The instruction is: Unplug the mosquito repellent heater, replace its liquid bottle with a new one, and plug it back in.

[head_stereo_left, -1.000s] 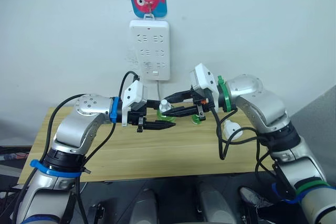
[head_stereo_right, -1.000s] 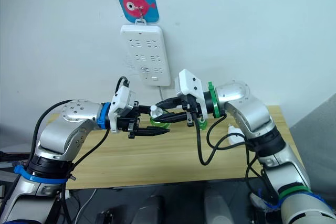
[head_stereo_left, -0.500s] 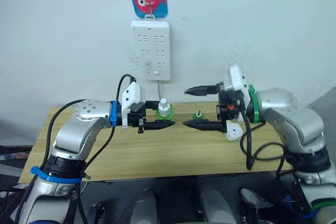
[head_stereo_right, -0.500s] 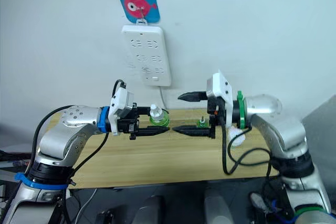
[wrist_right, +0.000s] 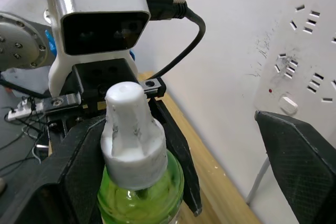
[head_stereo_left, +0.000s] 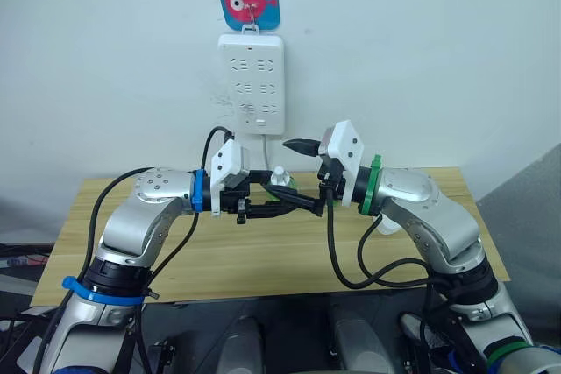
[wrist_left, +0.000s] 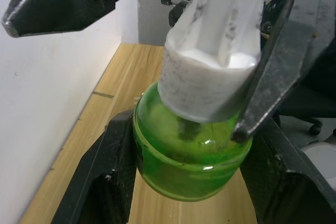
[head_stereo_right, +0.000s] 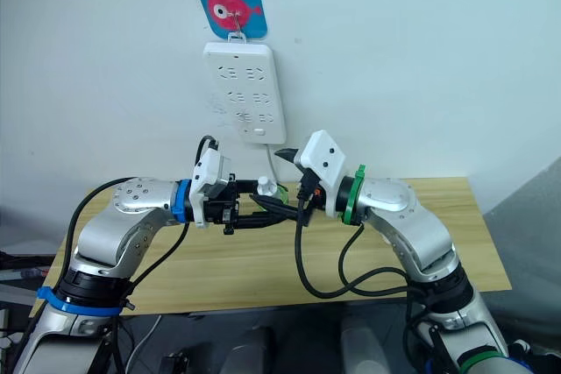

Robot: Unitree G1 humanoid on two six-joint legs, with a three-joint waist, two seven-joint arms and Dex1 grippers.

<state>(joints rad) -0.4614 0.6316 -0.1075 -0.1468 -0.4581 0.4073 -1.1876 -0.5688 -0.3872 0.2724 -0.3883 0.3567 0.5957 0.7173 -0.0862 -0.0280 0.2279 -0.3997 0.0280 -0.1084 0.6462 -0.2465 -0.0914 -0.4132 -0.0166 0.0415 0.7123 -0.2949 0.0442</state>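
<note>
left gripper (head_stereo_left: 282, 203) clamps the green liquid bottle (wrist_left: 191, 150); right gripper (head_stereo_left: 302, 174) spread wide around its cap.

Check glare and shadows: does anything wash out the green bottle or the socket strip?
Left wrist view: the green liquid bottle carries small bright glints on its glass, nothing washed out. Right wrist view: the wall socket strip is brightly lit, its slots readable. Left eye view: even light on the wall, only soft shadows.
</note>
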